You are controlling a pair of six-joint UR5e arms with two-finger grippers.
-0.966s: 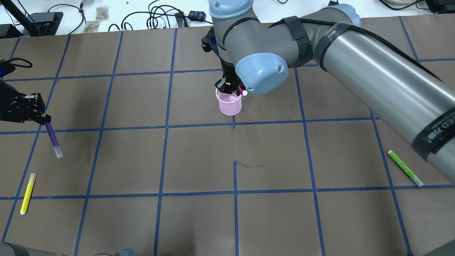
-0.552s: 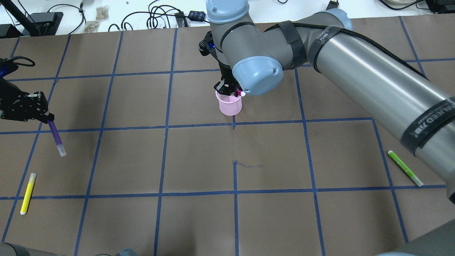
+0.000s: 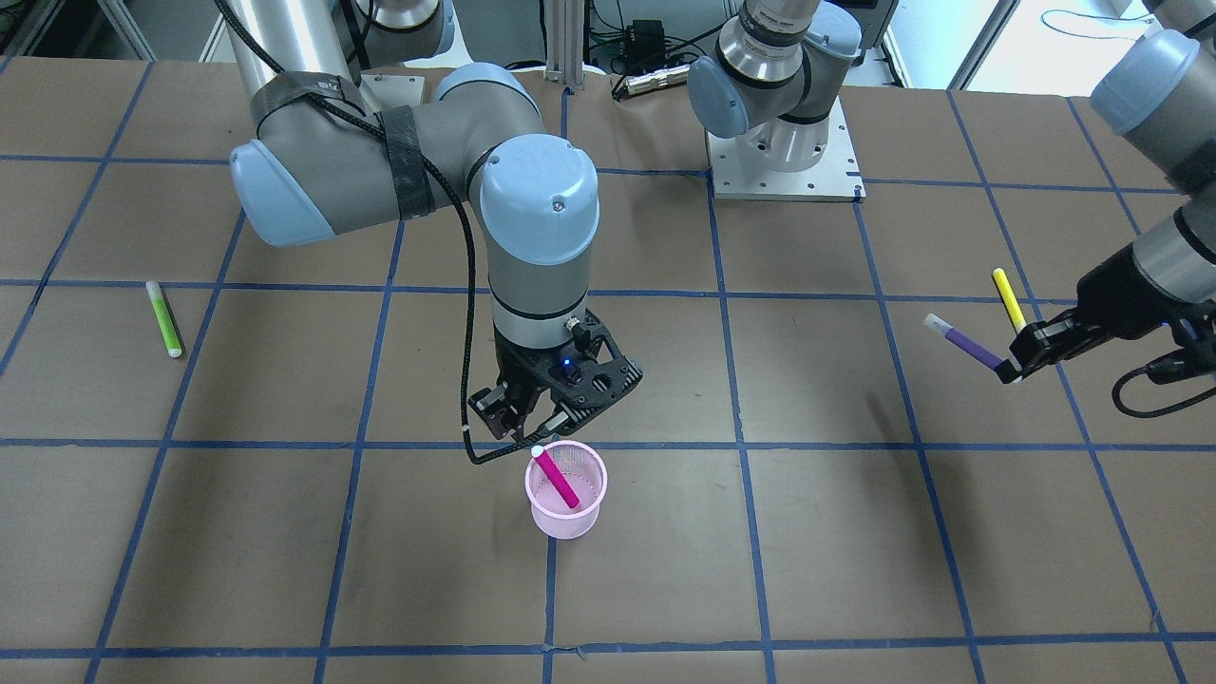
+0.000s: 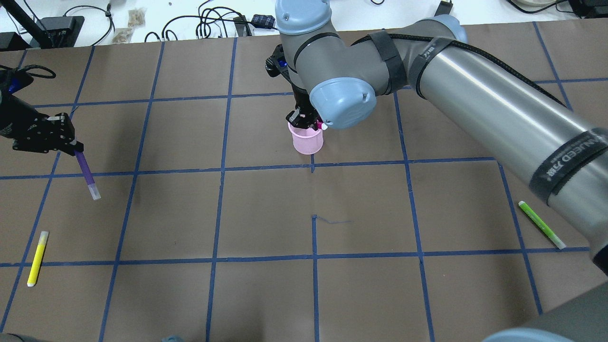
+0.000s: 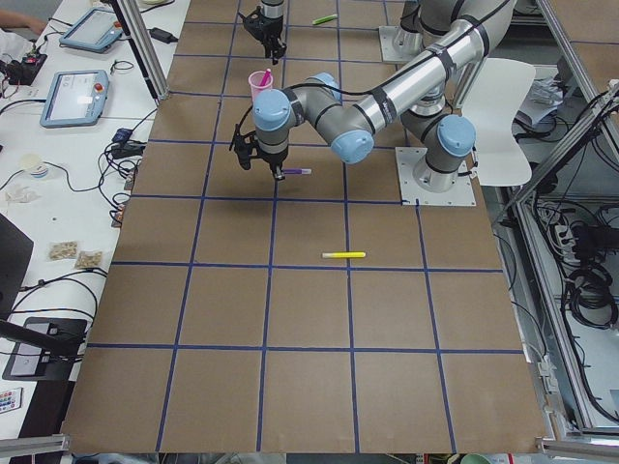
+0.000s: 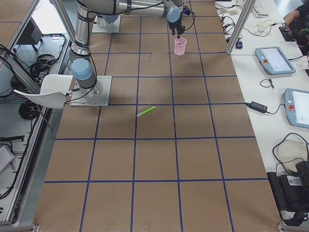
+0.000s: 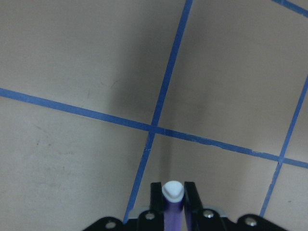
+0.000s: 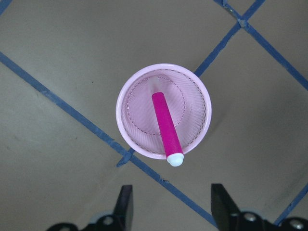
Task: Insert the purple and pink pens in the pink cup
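The pink mesh cup [image 4: 307,142] stands upright at the table's middle back. The pink pen [image 3: 556,480] leans inside the cup [image 3: 565,524], white cap at the rim. In the right wrist view the pen [image 8: 166,126] lies across the cup [image 8: 119,113]. My right gripper [image 3: 532,418] hovers just above the cup, open and empty, with its fingers apart at the bottom of the right wrist view [image 8: 171,207]. My left gripper [image 4: 76,151] is at the far left, shut on the purple pen [image 4: 87,172], held above the table. The left wrist view shows the pen [image 7: 172,204] between the fingers.
A yellow pen [image 4: 37,258] lies near the front left of the table. A green pen [image 4: 541,231] lies at the right. The right arm's large links [image 4: 475,104] span the right half above the table. Cables and boxes lie beyond the far edge.
My left gripper has moved toward the table's far side and slightly inward, carrying the purple pen. The right gripper has stayed over the cup with little shift.
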